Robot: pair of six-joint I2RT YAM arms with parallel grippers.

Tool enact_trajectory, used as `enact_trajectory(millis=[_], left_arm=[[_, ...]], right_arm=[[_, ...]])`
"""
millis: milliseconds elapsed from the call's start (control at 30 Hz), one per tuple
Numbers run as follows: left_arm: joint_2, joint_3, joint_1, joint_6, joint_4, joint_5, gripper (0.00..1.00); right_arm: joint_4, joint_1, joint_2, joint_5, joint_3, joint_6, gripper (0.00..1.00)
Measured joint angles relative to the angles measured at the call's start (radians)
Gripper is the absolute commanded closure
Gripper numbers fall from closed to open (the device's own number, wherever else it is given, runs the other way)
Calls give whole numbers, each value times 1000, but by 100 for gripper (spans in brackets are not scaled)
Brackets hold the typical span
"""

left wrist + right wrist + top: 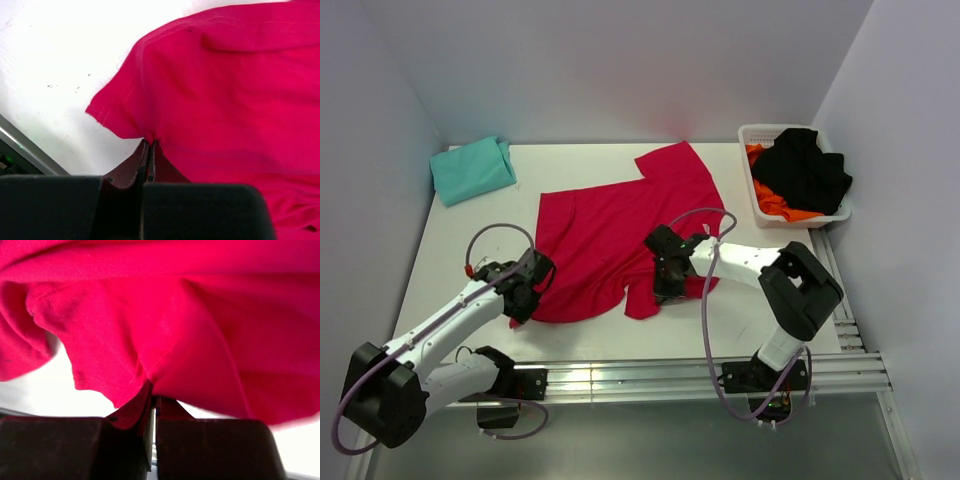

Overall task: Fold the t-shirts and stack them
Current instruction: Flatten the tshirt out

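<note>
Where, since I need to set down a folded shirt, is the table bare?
Bare table left of the red t-shirt, nearer than the teal t-shirt; also between it and the basket. That shirt crowds the centre.

A white plastic basket (pixel 770 128) sits at the far right corner of the white table (pixel 590 165), with black cloth (pixel 805 170) heaped in it over orange cloth (pixel 775 203) that shows along its left and near sides. An aluminium rail (pixel 640 375) runs along the table's near edge, and plain pale walls (pixel 620 60) close in the back and both sides.
</note>
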Motion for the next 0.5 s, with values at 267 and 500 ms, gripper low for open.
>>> enact_trajectory(millis=[267, 500], left_arm=[[6, 526, 1, 182, -139, -85, 100], [7, 1127, 1, 467, -174, -137, 100]], right_arm=[[-348, -27, -198, 187, 379, -65, 100], [-526, -71, -379, 394, 993, -117, 100]])
